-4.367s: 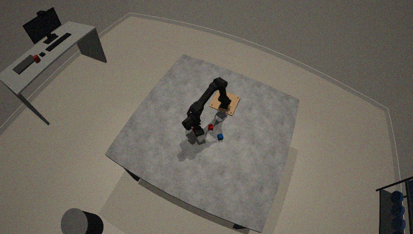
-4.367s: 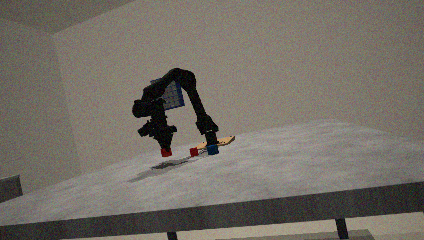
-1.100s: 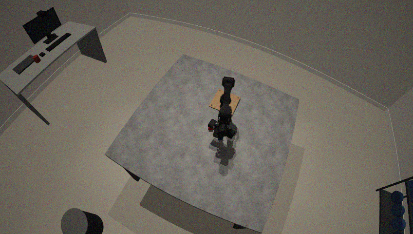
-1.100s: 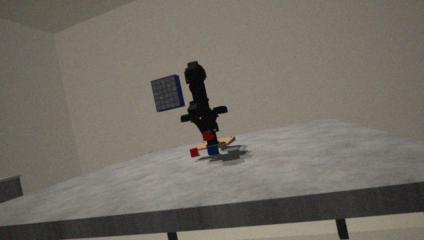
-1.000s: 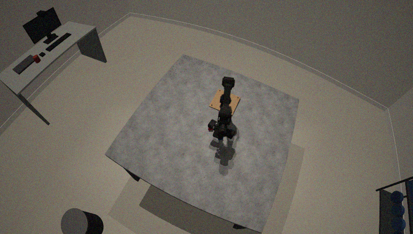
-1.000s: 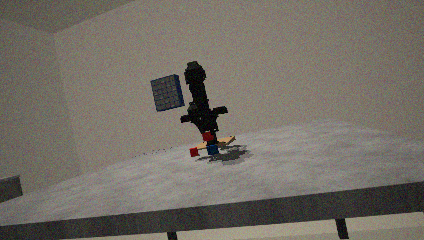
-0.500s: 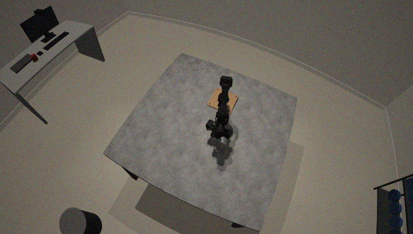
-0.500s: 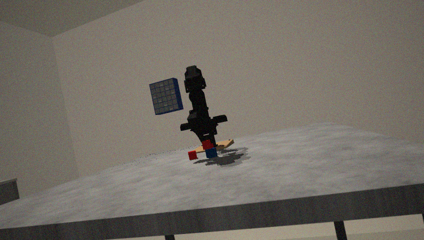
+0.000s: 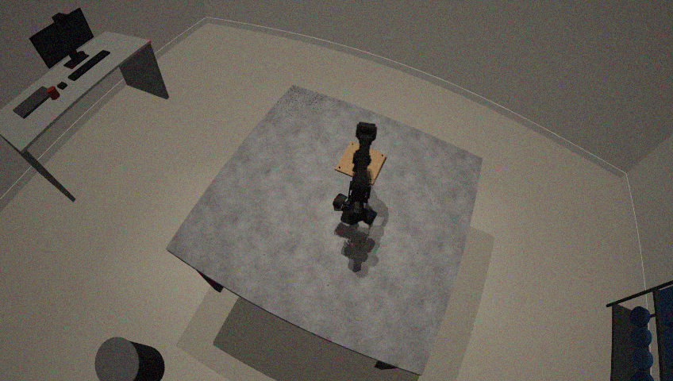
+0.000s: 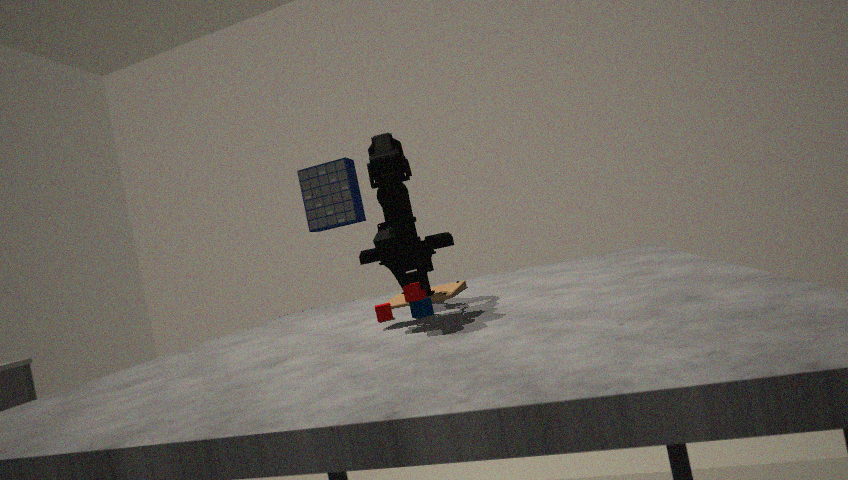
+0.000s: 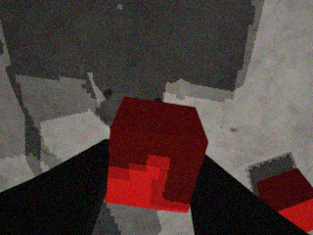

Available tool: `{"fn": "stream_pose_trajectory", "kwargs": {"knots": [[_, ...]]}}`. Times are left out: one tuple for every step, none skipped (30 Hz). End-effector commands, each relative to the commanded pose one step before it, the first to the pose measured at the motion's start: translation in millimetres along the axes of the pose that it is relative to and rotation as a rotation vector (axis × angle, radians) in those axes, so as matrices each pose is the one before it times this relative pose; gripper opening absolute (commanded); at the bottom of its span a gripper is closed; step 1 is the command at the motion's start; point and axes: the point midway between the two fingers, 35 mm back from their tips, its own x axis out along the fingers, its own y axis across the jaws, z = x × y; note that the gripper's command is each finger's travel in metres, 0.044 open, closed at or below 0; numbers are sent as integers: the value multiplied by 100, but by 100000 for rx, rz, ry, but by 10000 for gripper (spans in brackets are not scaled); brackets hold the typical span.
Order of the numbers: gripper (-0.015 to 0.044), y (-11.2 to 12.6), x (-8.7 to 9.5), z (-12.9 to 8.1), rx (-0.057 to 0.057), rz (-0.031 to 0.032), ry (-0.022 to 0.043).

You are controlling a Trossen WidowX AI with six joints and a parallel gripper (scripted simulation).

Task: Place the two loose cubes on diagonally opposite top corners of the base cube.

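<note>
My gripper (image 10: pixel 414 286) (image 11: pixel 153 156) is shut on a red cube (image 10: pixel 414 292) (image 11: pixel 156 127), one finger on each side, and points down. In the exterior view the held cube shows just over the blue base cube (image 10: pixel 421 308), shifted a little to the left; I cannot tell whether they touch. In the wrist view only a tiny dark blue bit of the base cube (image 11: pixel 157 100) shows behind the held cube. The other red cube (image 10: pixel 383 312) (image 11: pixel 288 188) stands on the table, left of the base cube in the exterior view and at lower right in the wrist view. The arm hides the cubes in the top view.
A wooden mounting board (image 9: pixel 347 158) (image 10: pixel 453 290) lies under the arm's base on the grey table (image 9: pixel 264 212) (image 10: pixel 565 344). The second red cube stands close beside the base cube, near the fingers. Shadows from the arm fall around the cubes.
</note>
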Motion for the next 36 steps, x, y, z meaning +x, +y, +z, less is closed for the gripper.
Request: {"fn": "stream_pose_trajectory", "kwargs": {"knots": [[105,-62,49,34,-316,-424,-146],[105,0,0,0,0,0,0],[105,0,0,0,0,0,0],[105,0,0,0,0,0,0],[131,0,0,0,0,0,0],[157,0,0,0,0,0,0],[184,0,0,0,0,0,0],[205,0,0,0,0,0,0],[205,0,0,0,0,0,0],[205,0,0,0,0,0,0],[205,0,0,0,0,0,0],[205,0,0,0,0,0,0],[205,0,0,0,0,0,0],[205,15,-188,-5,72,99,35],[205,32,-409,-16,156,215,76],[205,14,-212,-9,68,94,34],[205,6,-194,-4,27,37,13],[205,1,-137,0,0,1,0],[205,1,-157,0,0,1,0],[205,1,-171,0,0,1,0],[205,1,-181,0,0,1,0],[205,1,-183,0,0,1,0],[205,1,-181,0,0,1,0],[205,1,-180,0,0,1,0],[205,1,-179,0,0,1,0],[205,1,-178,0,0,1,0],[205,1,-179,0,0,1,0],[205,1,-179,0,0,1,0],[205,1,-175,0,0,1,0],[205,0,0,0,0,0,0],[205,0,0,0,0,0,0],[205,0,0,0,0,0,0],[231,-128,178,-31,-813,-71,138],[258,-369,-156,-83,-1553,-45,2],[265,-606,-256,-160,-2589,-74,5],[265,-740,-313,-240,-3235,-92,9]]}}
